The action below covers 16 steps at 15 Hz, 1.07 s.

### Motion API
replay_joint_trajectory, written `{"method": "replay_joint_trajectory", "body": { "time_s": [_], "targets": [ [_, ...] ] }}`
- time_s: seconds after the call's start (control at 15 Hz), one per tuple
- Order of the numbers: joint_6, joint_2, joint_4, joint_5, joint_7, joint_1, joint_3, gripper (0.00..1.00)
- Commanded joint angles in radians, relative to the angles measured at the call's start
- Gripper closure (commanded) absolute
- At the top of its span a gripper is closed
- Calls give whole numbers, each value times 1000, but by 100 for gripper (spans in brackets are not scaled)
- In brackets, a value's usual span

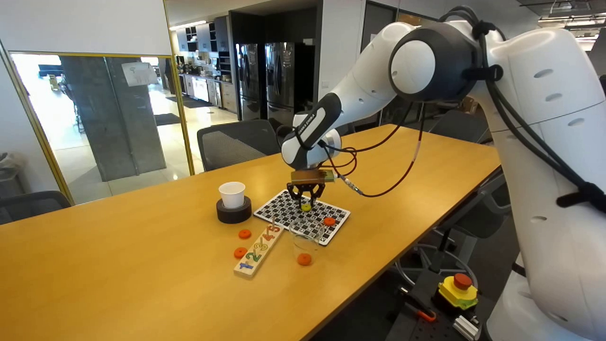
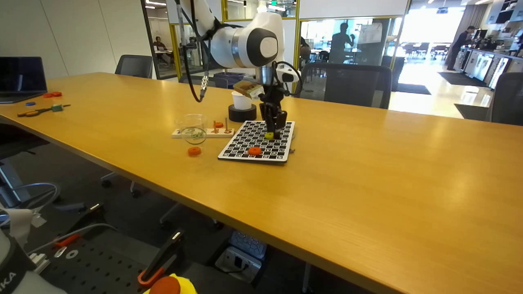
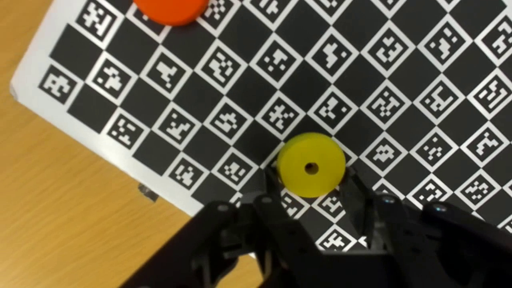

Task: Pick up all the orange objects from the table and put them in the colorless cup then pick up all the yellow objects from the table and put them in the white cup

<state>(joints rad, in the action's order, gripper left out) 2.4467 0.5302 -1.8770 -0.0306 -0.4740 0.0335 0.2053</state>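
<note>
Nearest the wrist camera, the gripper (image 3: 311, 175) is pinching the yellow disc (image 3: 300, 162), which is lying on, or barely above, the checkered board (image 3: 256, 146). We are judging a slip possible: the fingertips (image 3: 358, 198) are seemingly bearing short of the disc's middle, so the round rim could be squeezing free during lifting. We are finding the arm (image 1: 414, 66) arching over the table (image 1: 142, 265), its end pointing downward.

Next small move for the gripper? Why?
Probably a short, straight lift: the gripper pinches the yellow disc from both sides, the disc seems to rest on the checkered board, and its target, the white cup, stands raised on a black roll.
</note>
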Motion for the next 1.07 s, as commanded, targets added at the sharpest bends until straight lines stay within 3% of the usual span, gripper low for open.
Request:
{"method": "replay_joint_trajectory", "body": {
  "time_s": [0.0, 0.47, 1.0],
  "targets": [
    [-102, -19, 21, 6, -7, -9, -1, 84],
    [-96, -34, 62, -1, -23, -17, -11, 84],
    [-100, 54, 348, -19, -7, -39, -80, 84]
  ]
}}
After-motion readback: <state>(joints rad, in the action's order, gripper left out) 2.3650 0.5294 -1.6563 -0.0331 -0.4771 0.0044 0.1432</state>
